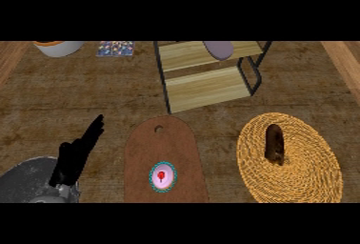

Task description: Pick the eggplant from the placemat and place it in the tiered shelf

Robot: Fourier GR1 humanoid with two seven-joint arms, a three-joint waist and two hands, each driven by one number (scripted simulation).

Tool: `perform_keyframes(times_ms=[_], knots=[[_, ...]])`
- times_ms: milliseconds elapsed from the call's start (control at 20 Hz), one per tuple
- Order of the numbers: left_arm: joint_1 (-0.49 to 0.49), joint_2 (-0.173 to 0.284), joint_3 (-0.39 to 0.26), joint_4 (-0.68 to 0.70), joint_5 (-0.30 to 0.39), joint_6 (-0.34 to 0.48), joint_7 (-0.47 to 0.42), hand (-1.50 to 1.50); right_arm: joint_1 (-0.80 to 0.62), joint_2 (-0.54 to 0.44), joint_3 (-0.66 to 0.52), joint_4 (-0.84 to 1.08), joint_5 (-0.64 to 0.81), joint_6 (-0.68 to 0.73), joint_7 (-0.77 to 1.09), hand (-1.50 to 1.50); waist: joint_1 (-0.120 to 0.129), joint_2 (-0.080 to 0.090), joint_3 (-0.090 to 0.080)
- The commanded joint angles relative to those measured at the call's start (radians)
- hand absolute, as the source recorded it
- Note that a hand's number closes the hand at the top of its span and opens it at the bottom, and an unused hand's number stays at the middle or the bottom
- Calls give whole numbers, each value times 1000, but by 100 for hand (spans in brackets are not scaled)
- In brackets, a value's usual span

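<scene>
A dark brown eggplant lies lengthwise on the round woven straw placemat at the right. The tiered shelf, with light wooden boards in a black metal frame, stands at the back centre. A greyish-purple object rests on its upper board. My left hand shows at the lower left, fingers straight and pointing up, holding nothing, far from the eggplant. My right hand is out of sight.
A brown wooden cutting board lies in the front centre with a small round teal-rimmed item on it. A white bowl and a patterned card sit at the back left.
</scene>
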Motion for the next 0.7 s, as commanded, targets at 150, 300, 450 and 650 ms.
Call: perform_keyframes(times_ms=[150,300,450,650], knots=[[6,3,29,29,-7,-17,-37,0,220,-138,-36,-223,-46,161,18,-150,-3,0,-1],[-27,4,31,-24,7,-25,41,0,331,-213,-95,-223,-89,283,-39,-150,1,3,0],[9,-43,-16,-54,-47,4,35,0,380,-215,-112,-285,-96,314,-15,-150,13,4,0],[-29,-45,10,-10,-61,4,25,0,456,-245,-117,-362,-84,349,23,-150,11,4,0]])
